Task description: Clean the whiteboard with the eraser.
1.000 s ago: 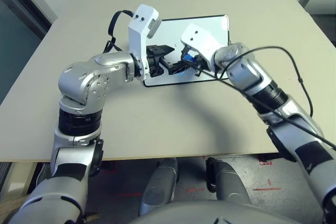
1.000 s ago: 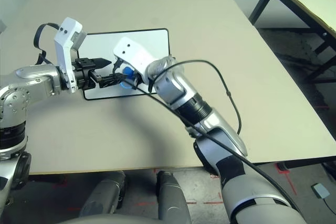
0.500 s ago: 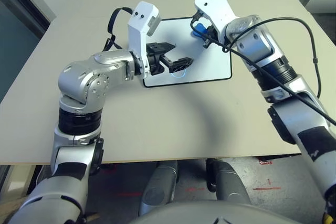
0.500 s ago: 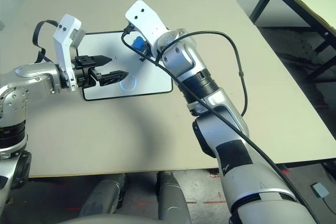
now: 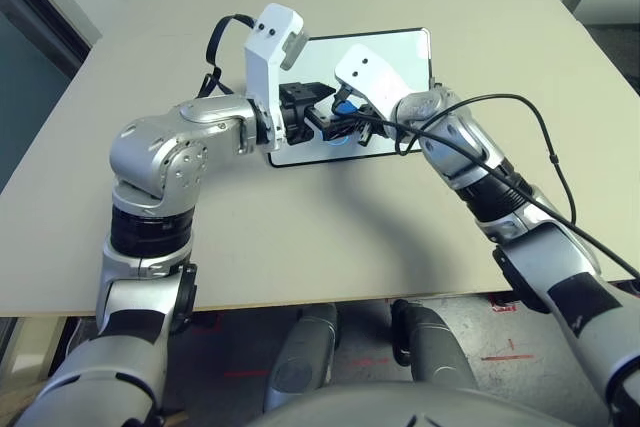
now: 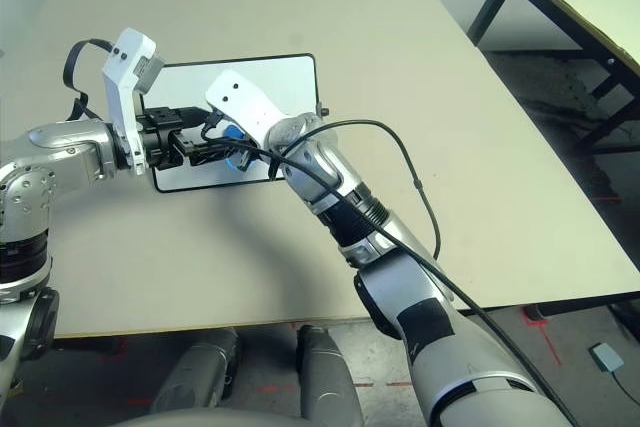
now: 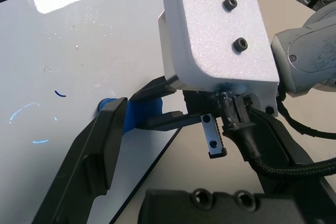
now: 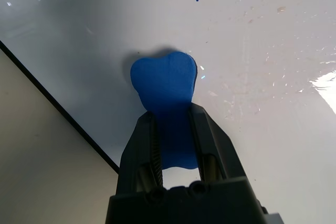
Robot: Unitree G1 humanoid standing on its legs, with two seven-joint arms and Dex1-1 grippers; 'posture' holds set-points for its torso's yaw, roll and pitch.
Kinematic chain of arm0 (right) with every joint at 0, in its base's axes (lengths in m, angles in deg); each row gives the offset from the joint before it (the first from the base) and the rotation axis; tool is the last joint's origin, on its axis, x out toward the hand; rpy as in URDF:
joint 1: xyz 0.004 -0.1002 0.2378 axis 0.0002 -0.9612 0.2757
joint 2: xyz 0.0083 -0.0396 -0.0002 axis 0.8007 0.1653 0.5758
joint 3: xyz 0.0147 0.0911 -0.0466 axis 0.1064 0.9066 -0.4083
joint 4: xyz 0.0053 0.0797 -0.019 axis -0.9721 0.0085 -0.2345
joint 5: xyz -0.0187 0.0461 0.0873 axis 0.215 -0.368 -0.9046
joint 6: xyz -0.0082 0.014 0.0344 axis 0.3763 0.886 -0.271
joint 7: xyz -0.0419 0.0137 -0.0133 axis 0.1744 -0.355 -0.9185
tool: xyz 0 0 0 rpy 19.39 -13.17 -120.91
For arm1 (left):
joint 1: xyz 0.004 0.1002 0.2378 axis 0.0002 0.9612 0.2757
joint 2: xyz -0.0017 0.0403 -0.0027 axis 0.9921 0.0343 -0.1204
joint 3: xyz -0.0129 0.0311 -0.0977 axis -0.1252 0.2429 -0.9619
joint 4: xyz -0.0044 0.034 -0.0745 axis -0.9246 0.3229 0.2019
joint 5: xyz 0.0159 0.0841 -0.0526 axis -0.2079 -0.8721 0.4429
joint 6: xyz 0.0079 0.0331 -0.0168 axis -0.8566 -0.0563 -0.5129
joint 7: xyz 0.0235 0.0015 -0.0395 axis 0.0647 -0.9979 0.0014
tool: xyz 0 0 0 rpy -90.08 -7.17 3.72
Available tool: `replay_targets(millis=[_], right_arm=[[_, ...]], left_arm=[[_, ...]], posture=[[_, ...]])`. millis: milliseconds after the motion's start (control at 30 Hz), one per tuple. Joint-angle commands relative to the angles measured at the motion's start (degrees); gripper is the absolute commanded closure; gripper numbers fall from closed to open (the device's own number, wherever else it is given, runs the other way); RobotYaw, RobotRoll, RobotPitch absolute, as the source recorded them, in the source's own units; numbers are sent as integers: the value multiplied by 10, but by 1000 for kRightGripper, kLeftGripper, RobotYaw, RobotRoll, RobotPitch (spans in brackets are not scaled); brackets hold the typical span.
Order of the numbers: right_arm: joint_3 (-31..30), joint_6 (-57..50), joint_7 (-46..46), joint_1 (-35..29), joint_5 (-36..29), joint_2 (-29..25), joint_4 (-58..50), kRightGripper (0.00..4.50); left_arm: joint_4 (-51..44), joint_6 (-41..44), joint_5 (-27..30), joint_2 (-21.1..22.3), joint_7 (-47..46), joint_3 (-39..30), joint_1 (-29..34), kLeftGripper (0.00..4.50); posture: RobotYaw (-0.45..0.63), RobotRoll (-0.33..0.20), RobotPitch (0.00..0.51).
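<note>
Passage toward two o'clock over the whiteboard [image 6: 292,82] is left free; nine o'clock is blocked by the left claw [image 6: 185,137].

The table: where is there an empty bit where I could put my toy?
There's bare table between the whiteboard and the near edge, and beyond its far side. It's crowded on the board, where both arms meet around the blue eraser.

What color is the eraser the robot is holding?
The eraser is plain blue all over, as far as I can see; the right wrist view shows it best.
</note>
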State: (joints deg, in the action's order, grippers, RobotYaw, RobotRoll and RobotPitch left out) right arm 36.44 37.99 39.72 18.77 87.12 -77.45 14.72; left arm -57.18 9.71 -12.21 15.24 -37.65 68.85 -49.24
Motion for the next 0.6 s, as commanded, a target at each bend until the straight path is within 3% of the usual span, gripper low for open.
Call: replay_targets(millis=[33,367,600], right_arm=[[8,-1,5,12,0,-9,47,3722],[93,56,64,131,-12,-16,174,3722],[91,70,72,111,-10,5,178,3723]], left_arm=[[-6,1,-1,1,-3,-1,3,0],[-3,-6,-3,0,1,2,8,0],[0,-11,-4,1,4,4,9,0]], posture=[[87,0,137],[75,0,137],[77,0,139]])
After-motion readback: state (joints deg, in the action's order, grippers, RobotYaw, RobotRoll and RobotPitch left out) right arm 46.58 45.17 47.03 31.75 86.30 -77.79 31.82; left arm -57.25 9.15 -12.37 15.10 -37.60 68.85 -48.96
